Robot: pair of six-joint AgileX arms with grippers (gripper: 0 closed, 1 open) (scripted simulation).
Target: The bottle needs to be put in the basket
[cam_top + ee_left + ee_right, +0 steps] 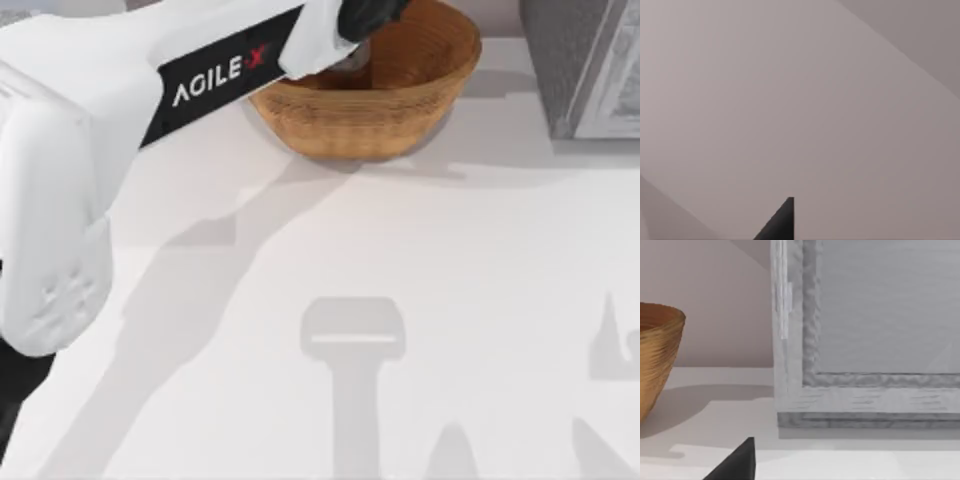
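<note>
- White tabletop runs wide and pale, crossed by grey shadows of the arms.
- Over at the far right corner stands a grey box with a raised frame; the right wrist view catches it close up, standing on the table near the basket.
- Now the basket: round woven wicker, tan-brown, ribbed rings inside, sitting at the far edge of the table, just right of centre.
- Left arm, white with the AgileX badge, reaches in from the left; its dark left gripper hangs over the basket's rim. Whether it is wide, narrow or holding anything, I cannot tell.
- Bottle: I can't make it out.
- Left wrist view gives plain grey wall and one dark fingertip.
- Right wrist view shows the basket's side and a dark fingertip.
</note>
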